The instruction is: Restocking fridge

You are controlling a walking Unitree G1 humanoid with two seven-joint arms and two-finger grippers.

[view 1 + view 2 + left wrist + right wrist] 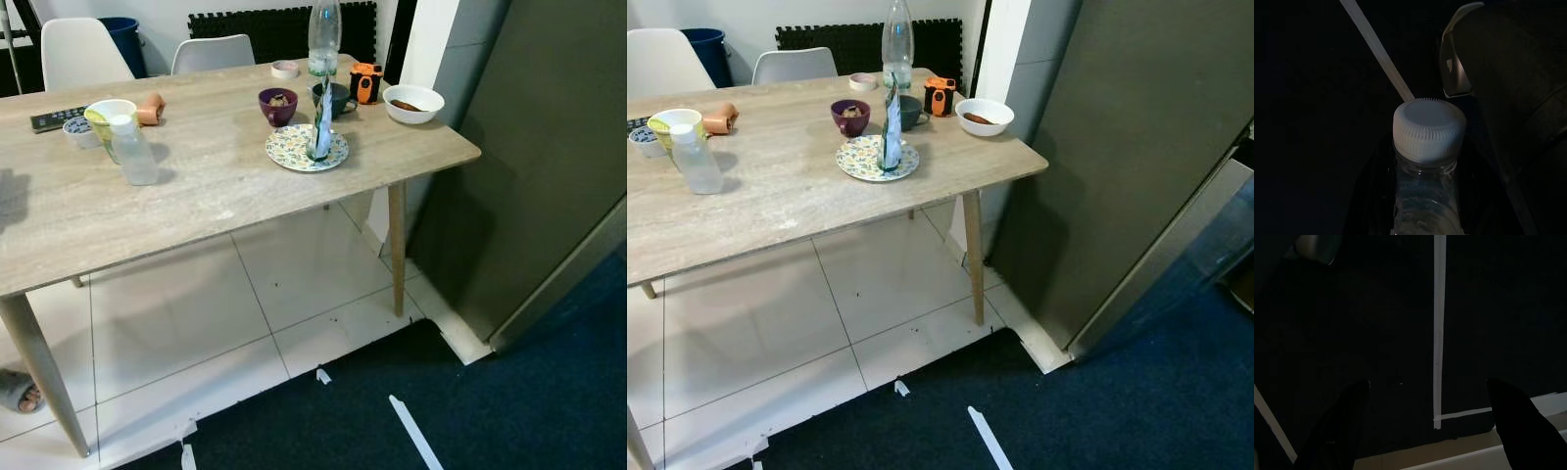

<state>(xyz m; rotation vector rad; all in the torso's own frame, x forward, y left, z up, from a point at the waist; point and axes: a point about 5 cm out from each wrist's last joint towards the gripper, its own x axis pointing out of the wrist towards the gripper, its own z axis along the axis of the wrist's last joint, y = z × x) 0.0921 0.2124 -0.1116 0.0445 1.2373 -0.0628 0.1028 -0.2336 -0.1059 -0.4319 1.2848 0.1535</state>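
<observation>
Left pincer (1425, 205) pinches a capped water bottle (1427, 161); right pincer (1425, 421) hangs spread. Keep the bottle upright approaching the closed fridge (1136, 147).

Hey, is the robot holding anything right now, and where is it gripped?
The left claw holds a clear plastic bottle with a white cap, gripped on the body below the neck. The right claw is open, holding nothing.
</observation>
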